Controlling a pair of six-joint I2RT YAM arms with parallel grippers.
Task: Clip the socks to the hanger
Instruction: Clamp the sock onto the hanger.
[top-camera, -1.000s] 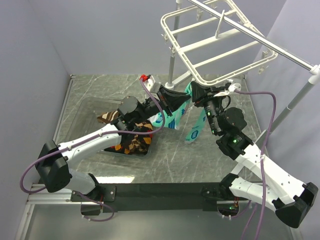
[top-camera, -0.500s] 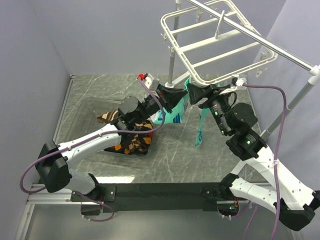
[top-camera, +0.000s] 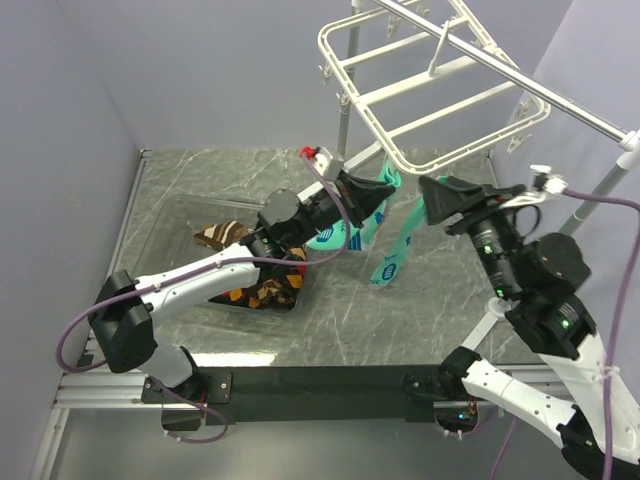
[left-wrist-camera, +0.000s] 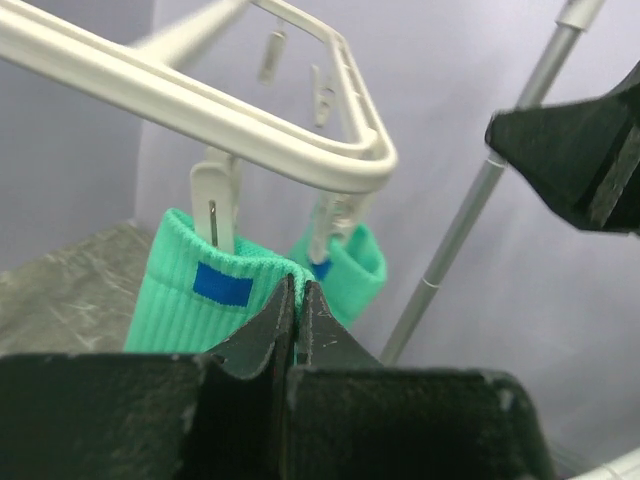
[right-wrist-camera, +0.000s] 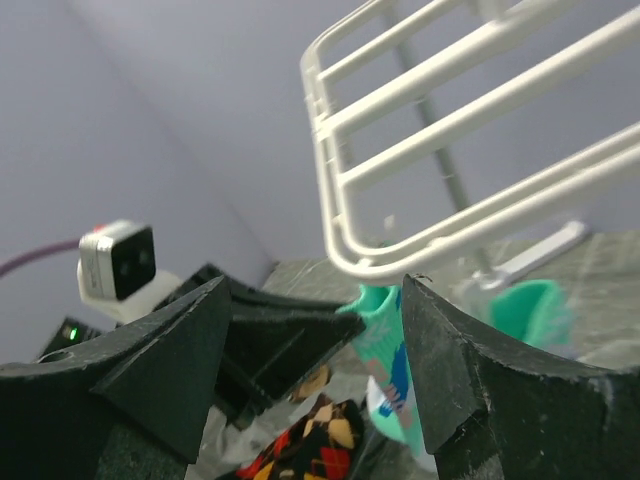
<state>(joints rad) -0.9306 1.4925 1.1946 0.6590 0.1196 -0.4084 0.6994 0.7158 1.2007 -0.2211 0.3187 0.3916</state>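
The white hanger (top-camera: 430, 90) hangs from a metal pole. Two mint-green socks (left-wrist-camera: 195, 300) (left-wrist-camera: 345, 265) dangle from white clips (left-wrist-camera: 215, 195) on its near rim. My left gripper (left-wrist-camera: 296, 288) is shut on the cuff edge of the nearer mint sock (top-camera: 392, 250), just under the rim. My right gripper (top-camera: 432, 200) stands open to the right of that sock, nothing between its fingers (right-wrist-camera: 470, 360). Argyle socks (top-camera: 265, 290) lie in a clear tray; one shows low down (right-wrist-camera: 310, 440) in the right wrist view.
The silver stand's slanted pole (top-camera: 590, 210) rises at the right and its upright post (top-camera: 345, 130) behind the hanger. The clear tray (top-camera: 180, 220) sits on the marble table at the left. Purple walls close in the left and back.
My right gripper has opened and drawn back to the right, away from the hanger's rim. The left arm has shifted right with the sock's cuff. The sock now hangs from the clip.
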